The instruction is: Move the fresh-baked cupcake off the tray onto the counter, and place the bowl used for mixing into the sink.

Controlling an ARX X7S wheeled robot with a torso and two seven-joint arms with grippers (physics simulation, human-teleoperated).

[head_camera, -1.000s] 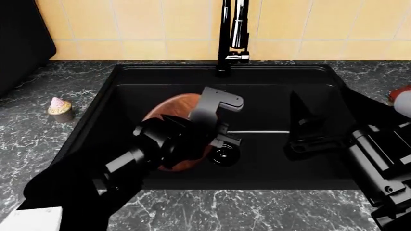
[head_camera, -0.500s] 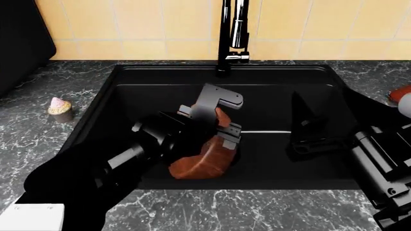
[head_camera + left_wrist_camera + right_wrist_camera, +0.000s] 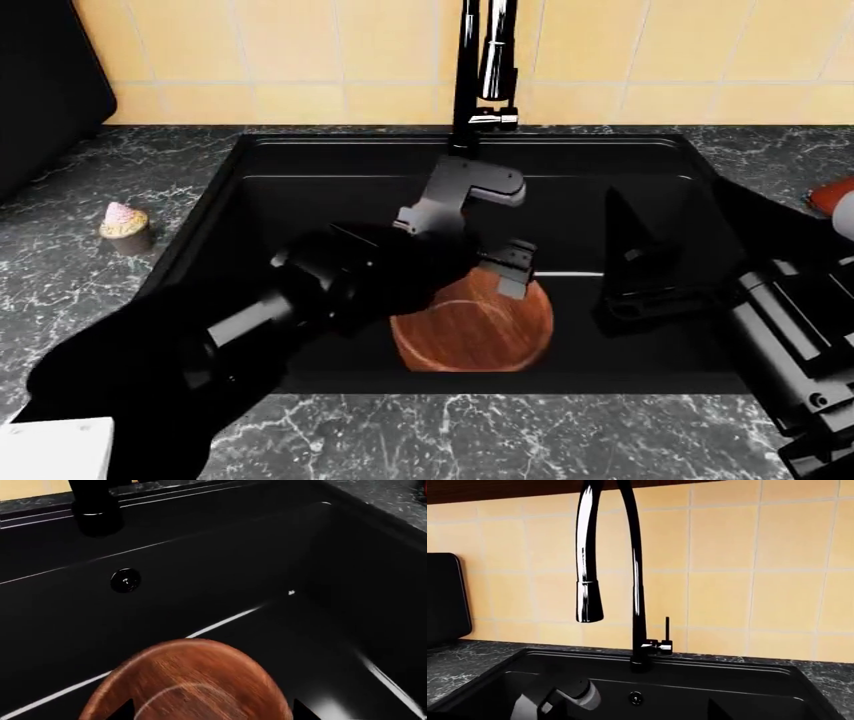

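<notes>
Nearest in the head view, the left arm (image 3: 240, 340) reaches from the near left across the front strip of the bench (image 3: 467, 440) and down into the sink (image 3: 267, 190). Its bulk hides the near-left part of the basin. The left gripper (image 3: 501, 275) sits over the far rim of the wooden bowl (image 3: 474, 330); one jaw shows pale grey and raised toward the faucet, the other dark at the bowl's far edge. Whether the jaws grip the rim or merely stand beside it, I cannot tell. The bowl lies low in the sink near the front wall, its grain turned up toward the camera.

On the right, the right arm (image 3: 787, 340) hangs over the sink's right edge, with the right gripper (image 3: 641, 270) a dark shape inside the basin, well apart from the bowl. Its jaws cannot be made out against the black.

On the left stretch of bench, the cupcake (image 3: 124, 228) stands upright on the marble. A sliver of red tray (image 3: 827, 192) peeks from behind the right arm at the far right.

Farther back, the black faucet (image 3: 483, 70) rises from the sink's far rim before the yellow tiled wall (image 3: 267, 60).

The left wrist view adds the bowl's rounded edge (image 3: 187, 685) close up and a small round fitting (image 3: 125, 580) on the sink's far wall. The right wrist view shows the faucet's neck and spout and its side lever.
</notes>
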